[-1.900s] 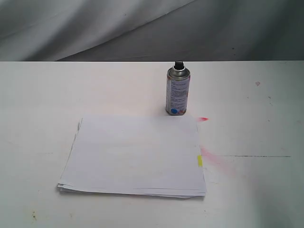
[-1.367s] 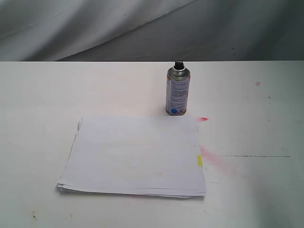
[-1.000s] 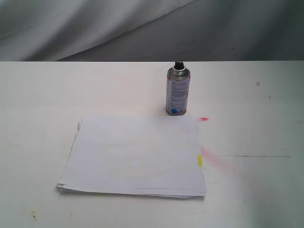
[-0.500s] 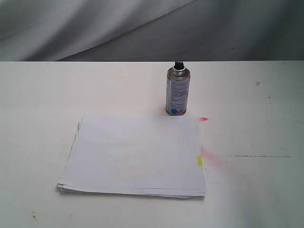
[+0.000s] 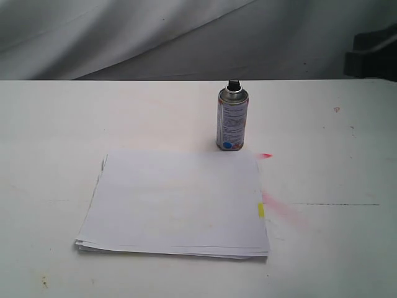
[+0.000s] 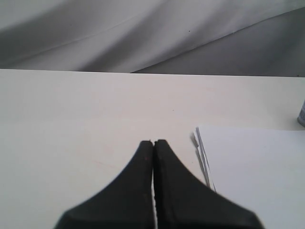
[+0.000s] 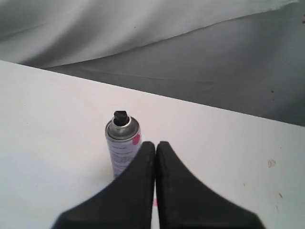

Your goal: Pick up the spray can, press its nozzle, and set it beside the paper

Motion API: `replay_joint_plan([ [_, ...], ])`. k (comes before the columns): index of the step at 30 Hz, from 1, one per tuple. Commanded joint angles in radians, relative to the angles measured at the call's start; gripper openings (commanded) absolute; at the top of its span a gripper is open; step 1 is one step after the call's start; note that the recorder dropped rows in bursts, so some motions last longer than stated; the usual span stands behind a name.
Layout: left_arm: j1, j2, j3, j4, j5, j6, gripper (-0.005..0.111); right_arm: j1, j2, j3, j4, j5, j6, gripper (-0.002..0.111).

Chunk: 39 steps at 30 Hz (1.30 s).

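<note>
The silver spray can (image 5: 232,120) stands upright on the white table just behind the paper's far right corner, its black nozzle (image 5: 233,84) on top. The white paper (image 5: 177,202) lies flat in the middle, a yellow tab (image 5: 261,210) at its right edge. My right gripper (image 7: 155,144) is shut and empty; the spray can (image 7: 122,143) stands just beyond and beside its tips, apart from them. A dark part of the right arm (image 5: 372,56) shows at the exterior view's right edge. My left gripper (image 6: 153,142) is shut and empty beside the paper's (image 6: 252,167) edge.
Pink paint marks (image 5: 279,208) stain the table to the right of the paper, with a small red fleck (image 5: 265,155) near the can. A thin dark line (image 5: 335,204) runs across the table at the right. Grey draped cloth (image 5: 155,37) hangs behind the table.
A dark part of the right arm has come into the exterior view at the upper right edge. The can and the paper have not moved.
</note>
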Motion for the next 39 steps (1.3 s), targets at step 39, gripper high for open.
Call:
replay_joint_plan([
  [39,0.002,-0.005,0.005,-0.001,-0.006,-0.001,0.000,0.205,0.889,0.223,0.033,-1.221,0.111,0.000],
])
